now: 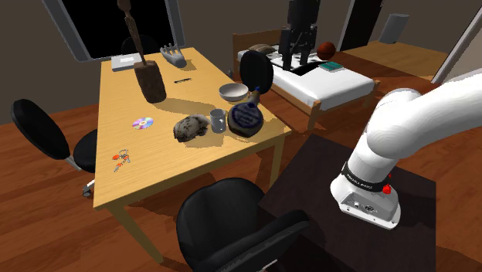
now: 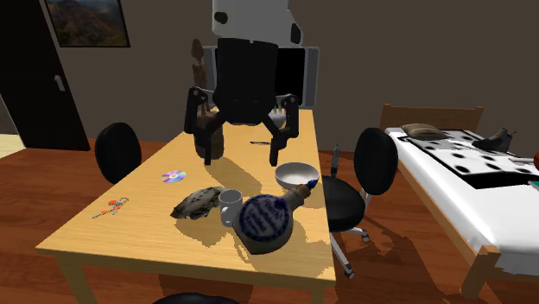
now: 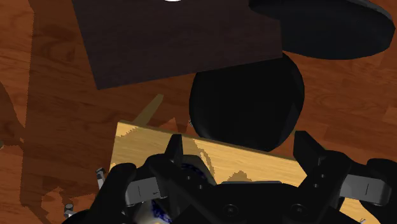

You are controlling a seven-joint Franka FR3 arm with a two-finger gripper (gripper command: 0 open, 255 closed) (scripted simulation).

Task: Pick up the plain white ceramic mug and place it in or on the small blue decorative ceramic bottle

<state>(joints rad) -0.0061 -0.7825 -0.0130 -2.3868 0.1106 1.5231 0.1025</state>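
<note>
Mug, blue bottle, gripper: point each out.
mug (image 2: 230,205), second exterior view, on its side wall.
blue bottle (image 2: 265,221), second exterior view, on its round body.
gripper (image 2: 242,162), second exterior view, midway between its open fingertips.

My arm (image 1: 421,108) is smooth white with thick rounded links. A dark band sits above its white base (image 1: 369,202), which carries a red dot (image 1: 387,188). My gripper (image 2: 241,161) is all black and angular, with grey fittings at the knuckles.

The mug (image 1: 218,120) stands on the wooden table (image 1: 154,166) just beside the blue bottle (image 1: 246,118).
</note>
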